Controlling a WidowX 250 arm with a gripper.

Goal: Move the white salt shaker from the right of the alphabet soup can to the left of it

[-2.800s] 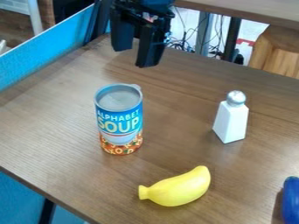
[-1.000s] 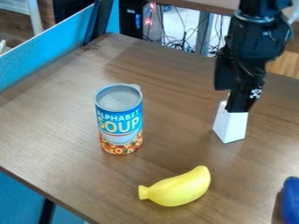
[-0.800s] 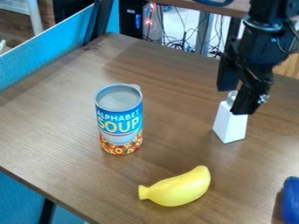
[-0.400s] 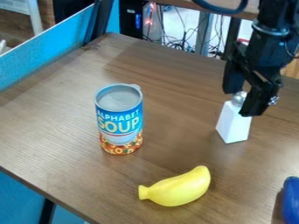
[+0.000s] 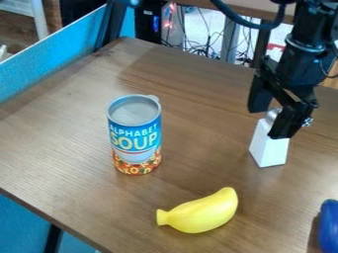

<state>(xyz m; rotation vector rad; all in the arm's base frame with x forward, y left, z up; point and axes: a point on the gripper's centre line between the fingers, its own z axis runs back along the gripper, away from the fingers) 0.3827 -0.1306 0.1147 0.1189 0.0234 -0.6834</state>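
- table (image 5: 99, 123): a blue thing (image 5: 328, 230) lies on it at the right edge of view.
- claw (image 5: 269, 122): at the shaker's top; cannot tell how far open it is, or whether it grips.
- can (image 5: 135, 136): upright, left of the shaker; unmoved.
- banana (image 5: 201, 212): lying nearer the camera, between can and blue thing; unmoved.
- shaker (image 5: 268, 149): near upright under the claw. just shifted slightly right and nearer the camera; reads as contact made; held or not, cannot tell.
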